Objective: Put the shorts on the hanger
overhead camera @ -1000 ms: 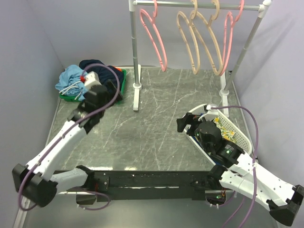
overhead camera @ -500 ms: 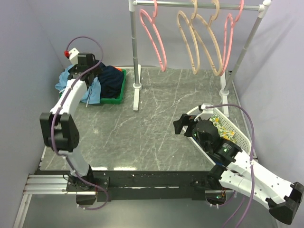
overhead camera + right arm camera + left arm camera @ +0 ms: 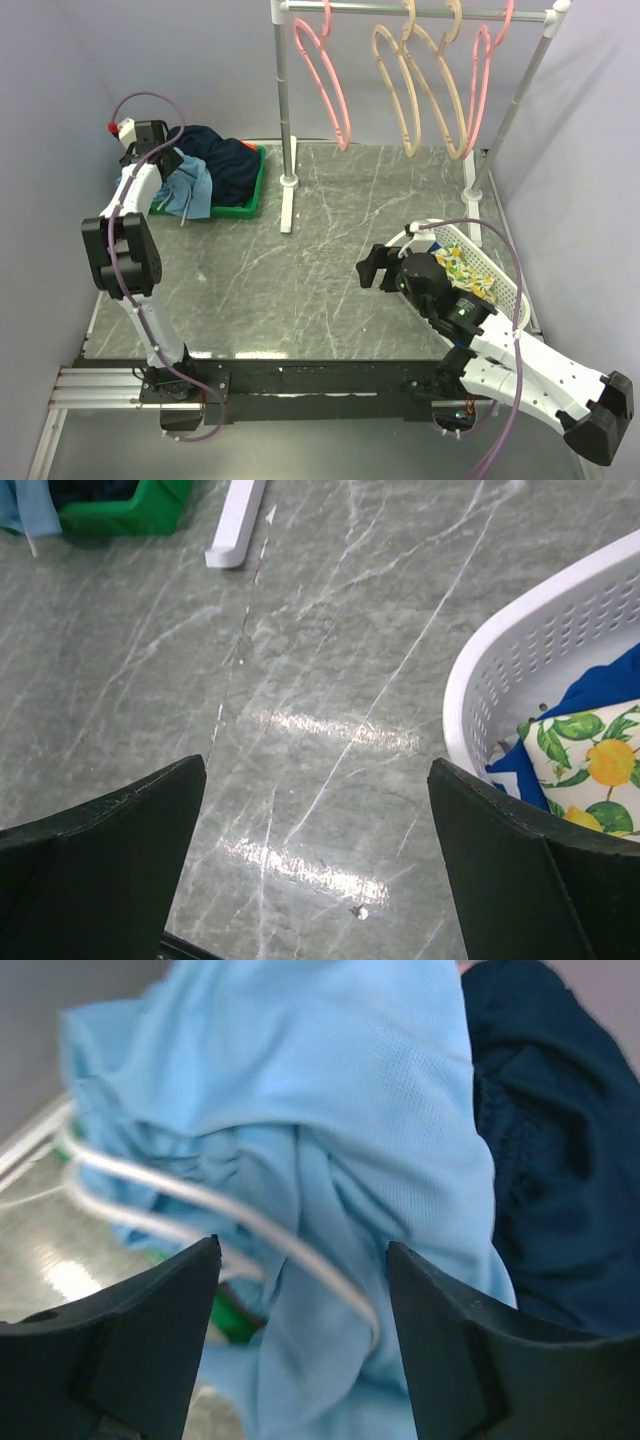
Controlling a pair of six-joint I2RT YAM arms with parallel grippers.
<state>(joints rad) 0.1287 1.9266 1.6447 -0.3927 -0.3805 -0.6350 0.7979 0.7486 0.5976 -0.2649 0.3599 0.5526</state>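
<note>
Pick step: L gripper (image 3: 302, 1250) spread, shorts (image 3: 330, 1080) bunched dead ahead, navy garment (image 3: 555, 1130) off its right. Nxt: nose in, pinch fabric, carry to hanger (image 3: 344, 140). R gripper (image 3: 318, 770) spread, empty.

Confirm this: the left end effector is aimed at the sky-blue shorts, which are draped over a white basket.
No: the shorts drape over a green tray, not a white basket; the top external view shows it. The left end effector is aimed at them.

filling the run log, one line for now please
left gripper: open at shorts | right gripper: open above table | shorts: on green tray, not hung
</note>
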